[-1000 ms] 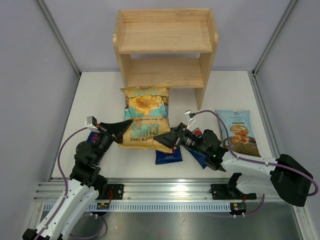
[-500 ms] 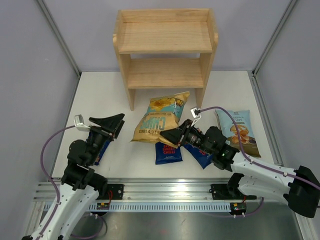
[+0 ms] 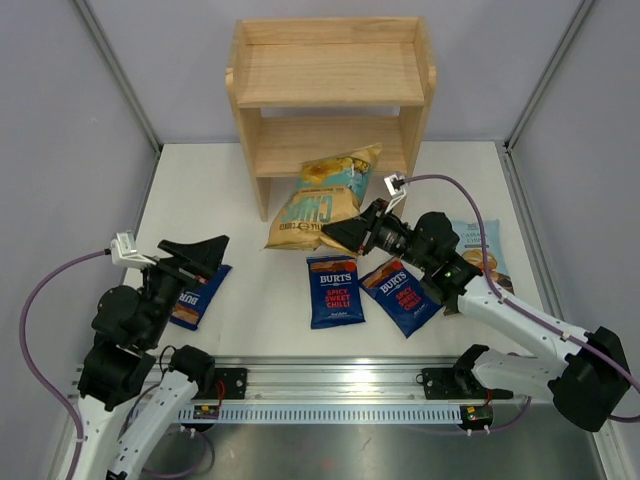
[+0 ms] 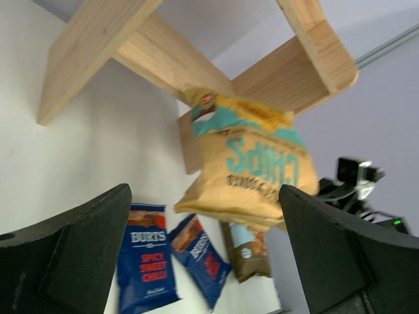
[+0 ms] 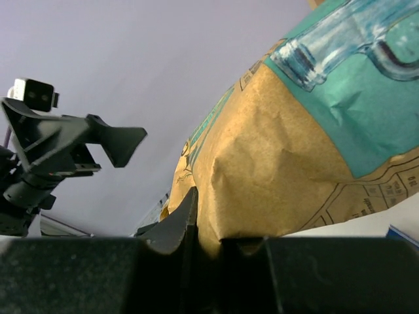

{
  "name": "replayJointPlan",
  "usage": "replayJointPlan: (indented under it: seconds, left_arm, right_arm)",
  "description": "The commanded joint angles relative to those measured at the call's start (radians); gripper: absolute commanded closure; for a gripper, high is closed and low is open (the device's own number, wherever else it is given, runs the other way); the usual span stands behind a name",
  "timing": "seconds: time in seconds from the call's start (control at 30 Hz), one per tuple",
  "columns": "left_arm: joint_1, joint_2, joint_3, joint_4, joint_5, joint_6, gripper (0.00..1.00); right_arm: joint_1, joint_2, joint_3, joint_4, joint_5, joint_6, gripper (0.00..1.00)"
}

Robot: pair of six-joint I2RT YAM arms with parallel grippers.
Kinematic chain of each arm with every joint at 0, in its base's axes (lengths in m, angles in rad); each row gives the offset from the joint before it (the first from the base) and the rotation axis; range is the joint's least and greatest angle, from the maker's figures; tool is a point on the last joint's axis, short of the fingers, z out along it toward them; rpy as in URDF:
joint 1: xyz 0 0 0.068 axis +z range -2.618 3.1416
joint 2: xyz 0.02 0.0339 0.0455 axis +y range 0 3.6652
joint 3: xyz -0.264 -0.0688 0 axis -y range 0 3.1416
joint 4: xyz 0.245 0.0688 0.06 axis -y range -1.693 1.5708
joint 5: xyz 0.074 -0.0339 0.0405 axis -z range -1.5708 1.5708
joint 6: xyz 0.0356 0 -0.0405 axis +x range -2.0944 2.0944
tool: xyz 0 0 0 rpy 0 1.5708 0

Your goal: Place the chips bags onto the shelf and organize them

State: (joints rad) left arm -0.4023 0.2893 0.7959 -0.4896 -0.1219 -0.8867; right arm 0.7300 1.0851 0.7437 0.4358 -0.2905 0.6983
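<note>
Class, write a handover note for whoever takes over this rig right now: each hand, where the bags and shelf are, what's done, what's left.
Right hand: shut on the tan-and-teal bag, held off the table in front of the shelf, at its lower tier.
Left hand: open, empty, by one Burts bag.
The second Burts bag, third Burts bag and Cassava bag lie on the table.
Done: nothing shelved yet.
Left: shelve all five bags.
</note>
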Motion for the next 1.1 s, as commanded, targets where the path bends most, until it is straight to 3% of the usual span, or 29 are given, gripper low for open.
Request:
replayJointPlan:
  seconds: [0.0, 0.23, 0.47, 0.63, 0.87, 1.07]
  left_arm:
    - [-0.001, -0.013, 0.063, -0.130, -0.041, 0.162, 0.01]
    - [0.000, -0.021, 0.163, -0.231, -0.074, 0.278, 0.01]
    - [0.000, -0.021, 0.132, -0.254, -0.122, 0.373, 0.01]
    - [0.000, -0.004, 0.108, -0.264, -0.128, 0.408, 0.01]
    - [0.000, -0.026, 0.054, -0.259, -0.134, 0.423, 0.01]
    - [0.000, -0.029, 0.034, -0.250, -0.107, 0.431, 0.01]
  right_arm:
    - [-0.043, 0.041, 0.121, 0.077, -0.114, -0.056, 0.85]
    - [-0.138, 0.209, 0.279, 0.138, -0.288, -0.063, 0.85]
    - [-0.271, 0.456, 0.359, 0.365, -0.427, 0.059, 0.85]
    - [-0.299, 0.564, 0.421, 0.343, -0.427, 0.090, 0.83]
    - [-0.300, 0.659, 0.456, 0.190, -0.371, 0.165, 0.73]
    - [-0.300, 0.676, 0.540, -0.101, -0.303, 0.196, 0.66]
